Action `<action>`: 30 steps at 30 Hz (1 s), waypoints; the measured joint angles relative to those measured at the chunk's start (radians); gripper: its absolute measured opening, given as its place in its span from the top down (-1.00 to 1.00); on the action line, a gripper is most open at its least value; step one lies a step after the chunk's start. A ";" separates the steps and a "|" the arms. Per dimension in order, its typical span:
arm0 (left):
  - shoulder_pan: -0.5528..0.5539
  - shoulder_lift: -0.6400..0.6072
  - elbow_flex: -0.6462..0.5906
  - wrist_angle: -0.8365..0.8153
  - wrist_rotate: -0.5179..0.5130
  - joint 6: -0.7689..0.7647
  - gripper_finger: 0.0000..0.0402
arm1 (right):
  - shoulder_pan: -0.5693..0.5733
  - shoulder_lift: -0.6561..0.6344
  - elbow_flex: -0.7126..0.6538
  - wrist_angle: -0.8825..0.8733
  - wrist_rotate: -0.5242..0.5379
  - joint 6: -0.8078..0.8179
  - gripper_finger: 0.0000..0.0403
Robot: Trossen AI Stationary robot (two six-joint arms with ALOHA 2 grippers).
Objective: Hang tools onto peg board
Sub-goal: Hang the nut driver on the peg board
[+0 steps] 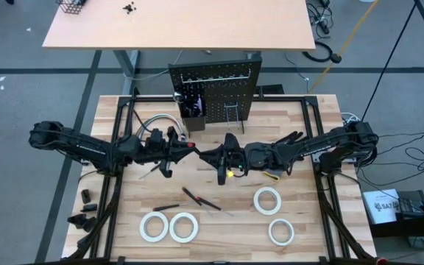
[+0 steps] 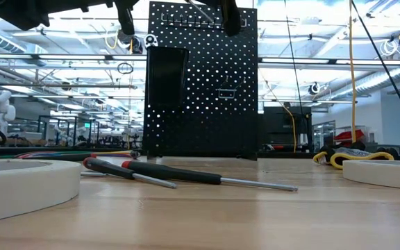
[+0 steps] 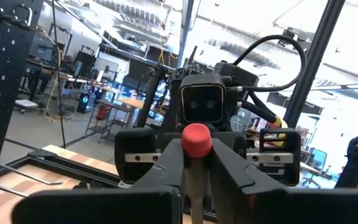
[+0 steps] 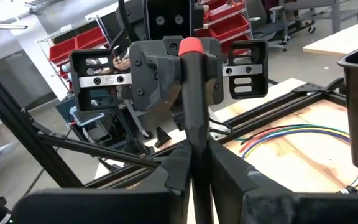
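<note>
- Both arms meet in the middle, above the table.
- The left gripper and the right gripper each pinch one red-capped screwdriver, passing it across.
- The peg board stands at the back. None of these tools hangs on it.
- Four tape rolls and a few screwdrivers lie on the wood.
- Behind is a big, bright workshop.
</note>
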 joint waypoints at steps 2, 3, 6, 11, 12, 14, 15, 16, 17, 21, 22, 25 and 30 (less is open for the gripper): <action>0.000 0.000 0.000 0.000 -0.007 0.007 0.81 | -0.004 0.000 0.000 0.000 0.009 -0.004 0.72; 0.000 0.000 0.000 -0.001 -0.010 0.009 0.81 | -0.005 0.000 0.000 0.000 0.009 -0.010 0.68; 0.008 -0.001 0.000 -0.009 -0.017 0.011 0.81 | -0.014 -0.001 0.000 0.002 0.009 -0.042 0.54; 0.031 -0.049 0.009 -0.112 -0.024 0.002 0.81 | -0.036 -0.035 -0.001 -0.037 0.006 -0.098 0.33; 0.038 -0.066 0.019 -0.161 -0.024 0.001 0.81 | -0.040 -0.051 -0.001 -0.063 0.005 -0.103 0.30; 0.052 -0.101 0.061 -0.291 -0.026 -0.001 0.81 | -0.052 -0.093 -0.001 -0.125 0.001 -0.112 0.24; 0.061 -0.121 0.088 -0.370 -0.026 -0.001 0.81 | -0.057 -0.116 -0.001 -0.169 0.002 -0.117 0.22; 0.070 -0.139 0.126 -0.465 -0.029 -0.001 0.81 | -0.062 -0.138 -0.001 -0.211 0.003 -0.120 0.21; 0.080 -0.152 0.169 -0.557 -0.037 0.002 0.81 | -0.066 -0.161 -0.001 -0.260 0.008 -0.124 0.20; 0.125 -0.163 0.392 -0.909 -0.068 0.069 0.81 | -0.071 -0.234 -0.001 -0.421 0.089 -0.127 0.19; 0.137 -0.155 0.450 -0.972 -0.076 0.090 0.81 | -0.071 -0.244 -0.001 -0.448 0.114 -0.127 0.20; 0.178 -0.121 0.611 -1.098 -0.098 0.139 0.81 | -0.071 -0.263 -0.001 -0.510 0.190 -0.126 0.21; 0.248 -0.050 0.850 -1.227 -0.122 0.225 0.81 | -0.077 -0.261 -0.001 -0.553 0.257 -0.124 0.21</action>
